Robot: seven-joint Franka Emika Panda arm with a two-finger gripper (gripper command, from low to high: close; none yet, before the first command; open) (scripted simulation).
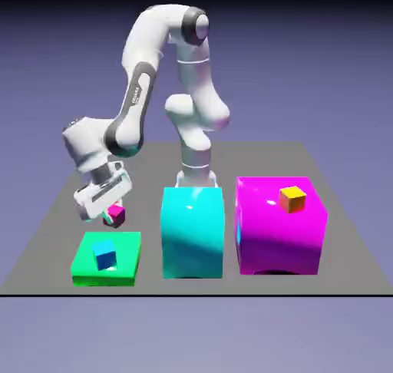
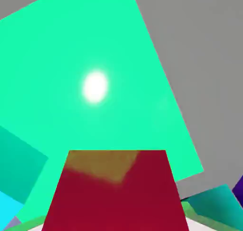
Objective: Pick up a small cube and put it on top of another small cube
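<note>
The small magenta-pink cube [image 1: 116,214] sits between the fingers of my gripper [image 1: 113,212], which is shut on it. It hangs low, just behind the far edge of the flat green slab [image 1: 123,249]. I cannot tell whether it still touches the table. The small blue cube [image 1: 104,255] with a lighter top stands on that slab, nearer the camera than the gripper. In the hand view the held cube [image 2: 114,197] shows dark red at the bottom middle and hides the fingertips. Behind it spreads the slab's green top [image 2: 95,59].
A tall cyan block [image 1: 192,233] stands right of the slab. A large magenta block [image 1: 280,229] further right carries a small orange cube [image 1: 292,199]. All rest on the grey table [image 1: 46,241].
</note>
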